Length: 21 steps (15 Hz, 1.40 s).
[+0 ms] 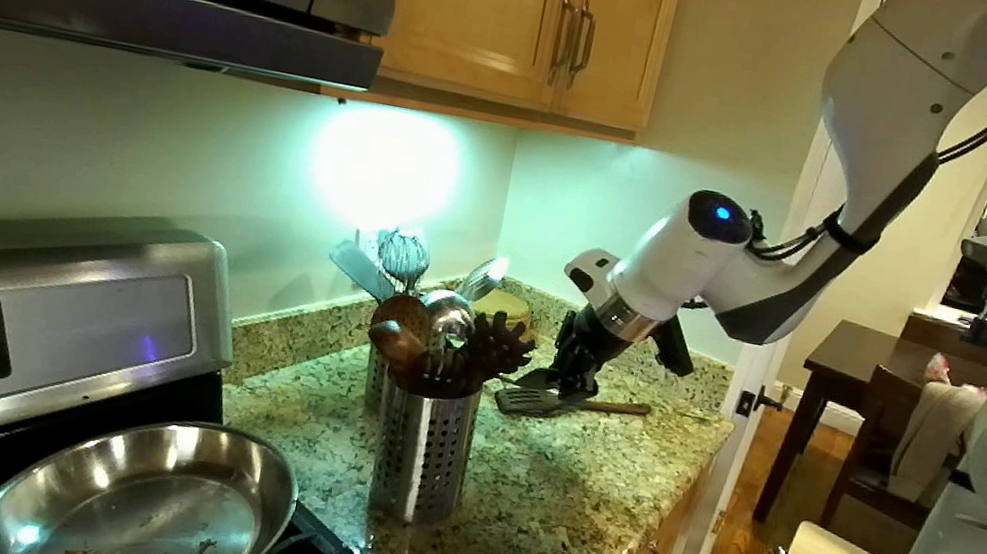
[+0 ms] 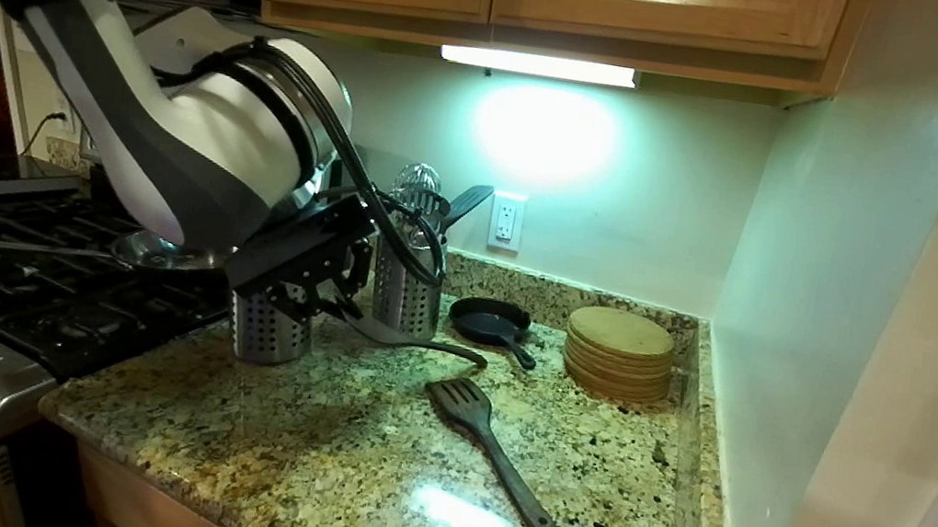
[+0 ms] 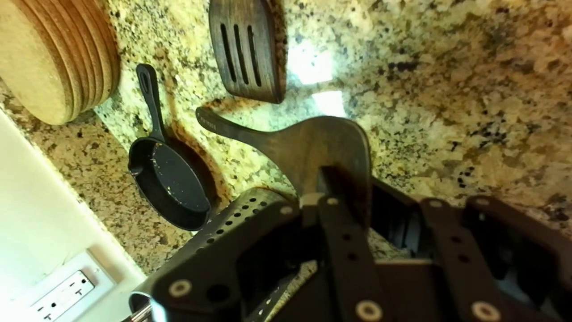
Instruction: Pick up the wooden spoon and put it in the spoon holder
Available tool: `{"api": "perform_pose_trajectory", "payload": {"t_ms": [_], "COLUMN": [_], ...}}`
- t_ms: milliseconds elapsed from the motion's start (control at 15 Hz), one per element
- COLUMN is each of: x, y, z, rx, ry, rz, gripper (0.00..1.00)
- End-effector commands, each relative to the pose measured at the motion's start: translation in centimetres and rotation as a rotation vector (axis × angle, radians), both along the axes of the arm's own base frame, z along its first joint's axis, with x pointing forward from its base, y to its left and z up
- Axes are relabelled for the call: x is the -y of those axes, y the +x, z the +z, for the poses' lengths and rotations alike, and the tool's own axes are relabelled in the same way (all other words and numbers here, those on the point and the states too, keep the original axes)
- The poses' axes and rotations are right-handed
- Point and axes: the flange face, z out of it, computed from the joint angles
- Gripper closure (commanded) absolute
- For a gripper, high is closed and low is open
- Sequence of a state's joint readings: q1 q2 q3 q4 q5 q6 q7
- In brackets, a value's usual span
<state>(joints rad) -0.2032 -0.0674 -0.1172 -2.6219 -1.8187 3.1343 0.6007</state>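
In the wrist view the wooden spoon (image 3: 321,143), dark brown with a broad flat head and narrow handle, sits head-first in my gripper (image 3: 352,183), which is shut on the head. Its handle points away, low over the counter; contact with the stone cannot be told. In an exterior view the spoon (image 2: 384,332) shows beneath the gripper (image 2: 328,303). Two upright perforated steel canisters could be the spoon holder: the front one (image 1: 421,457) bristles with wooden and metal utensils, and the rear one (image 1: 374,383) is partly behind it. My gripper (image 1: 570,387) is beyond them.
A slotted wooden turner (image 2: 498,440) lies on the counter near the spoon's handle. Close by are a small black skillet (image 2: 490,321) and a stack of round boards (image 2: 618,356). A steel frying pan (image 1: 160,498) rests on the stove; cabinets (image 1: 520,13) hang overhead.
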Motion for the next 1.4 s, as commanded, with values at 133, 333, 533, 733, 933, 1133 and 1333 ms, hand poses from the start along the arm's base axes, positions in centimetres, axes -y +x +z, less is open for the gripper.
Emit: {"api": "perform_pose_trajectory", "payload": {"t_ms": [133,333,533,733,933,1133,1333], "x": [0.4,0.4,0.3,0.0,-0.2,-0.4,-0.4], "y": [-0.7,-0.3,0.3,1.1,1.5,2.4,2.4], "z": [1.4,2.3,4.3,5.7,7.7,6.5,6.2], "rx": [-0.015,-0.037,-0.044,-0.073,-0.089,-0.077,-0.083], "ry": [-0.022,-0.027,-0.015,-0.005,0.005,0.01,0.011], "rz": [-0.063,-0.111,-0.149,-0.162,-0.174,-0.17,-0.17], "gripper": [0.92,0.92,0.92,0.93,0.93,0.88,0.88]}}
